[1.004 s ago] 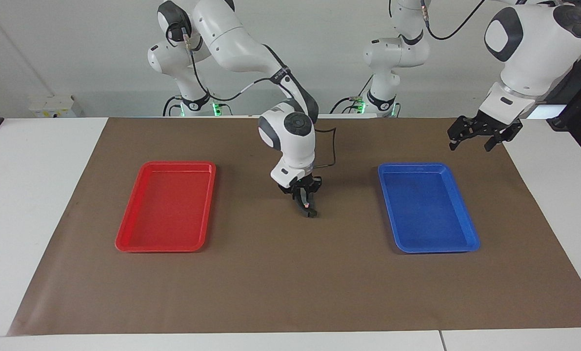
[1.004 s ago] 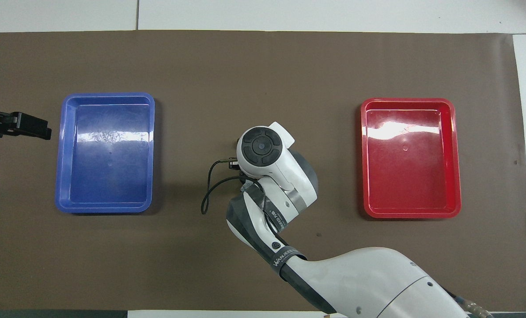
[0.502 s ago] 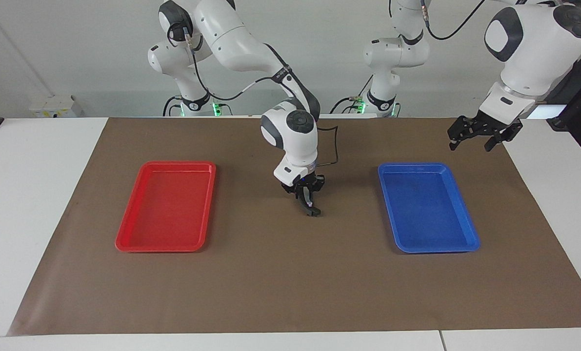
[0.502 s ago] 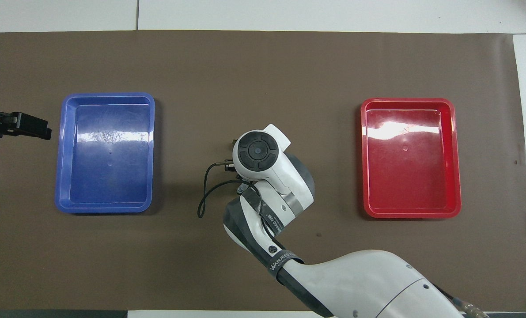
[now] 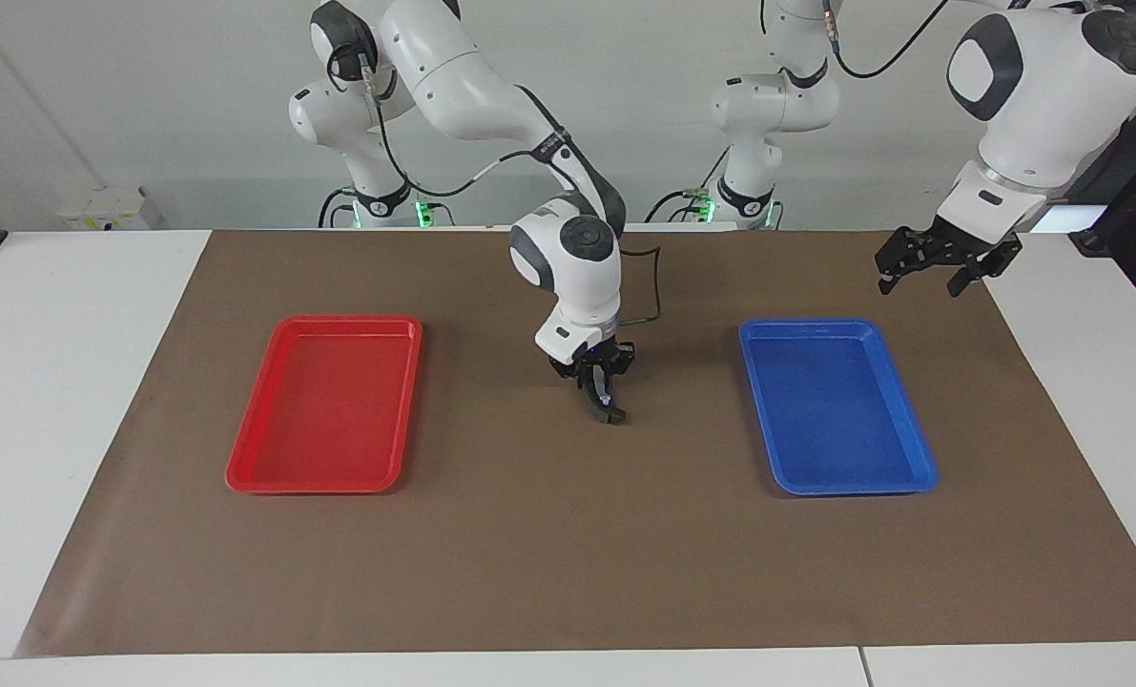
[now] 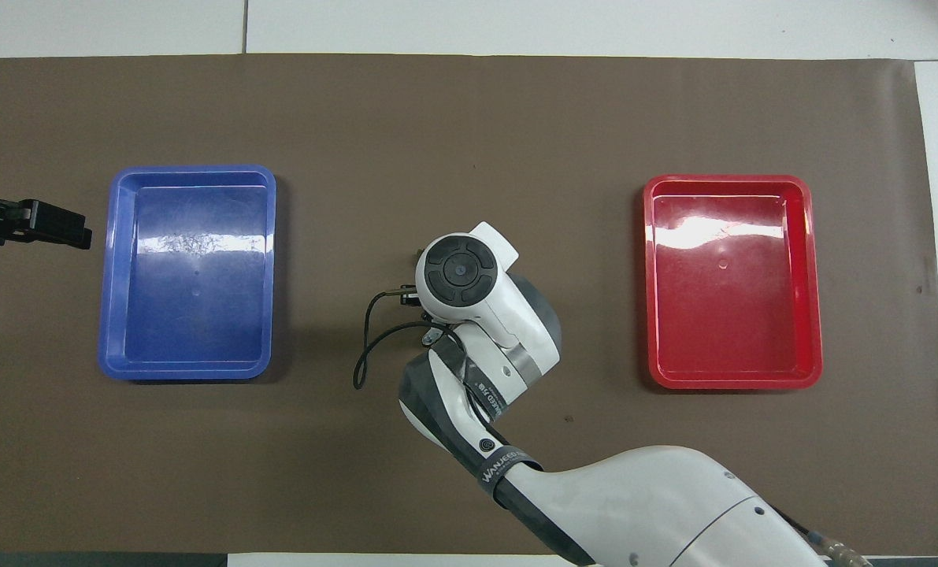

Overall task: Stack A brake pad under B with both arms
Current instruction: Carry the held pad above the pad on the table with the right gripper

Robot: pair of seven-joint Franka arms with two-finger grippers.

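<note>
My right gripper (image 5: 609,410) points straight down at the middle of the brown mat (image 5: 568,553), between the two trays. Its fingertips are a few centimetres apart on a small dark piece, the A brake pad (image 5: 611,416), which sits at mat level. In the overhead view the right arm's wrist (image 6: 461,272) covers that gripper and the pad. My left gripper (image 5: 919,279) hangs open and empty over the mat's edge at the left arm's end, beside the blue tray; it also shows as the left gripper (image 6: 63,230) at the overhead view's edge. B is out of view.
A red tray (image 5: 243,474) lies toward the right arm's end and a blue tray (image 5: 920,472) toward the left arm's end; both hold nothing. A black cable (image 6: 366,346) loops beside the right wrist.
The right gripper with the dark pad shifted slightly toward the left arm's end, then stayed nearly still. The left arm has not moved.
</note>
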